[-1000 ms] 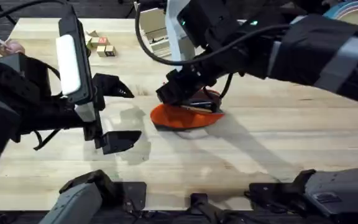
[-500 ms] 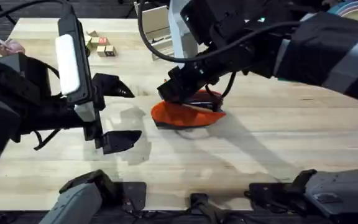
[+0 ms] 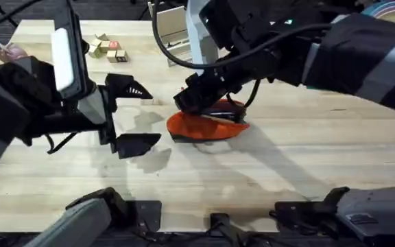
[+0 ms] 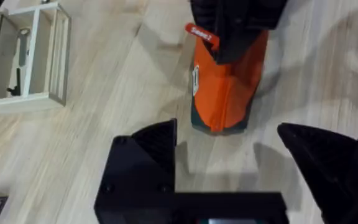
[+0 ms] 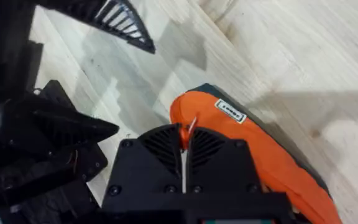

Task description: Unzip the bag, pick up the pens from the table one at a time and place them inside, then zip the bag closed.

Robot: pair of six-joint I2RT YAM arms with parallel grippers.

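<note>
This looks like a robotics lab or test bench rather than a home. Two dark robot arms with trailing black cables work over a pale butcher-block surface, their bases bolted at its near edge. Small wooden blocks and a pale wooden box with compartments sit toward the far side like test props. The room beyond is dark, perhaps a workshop floor.
</note>
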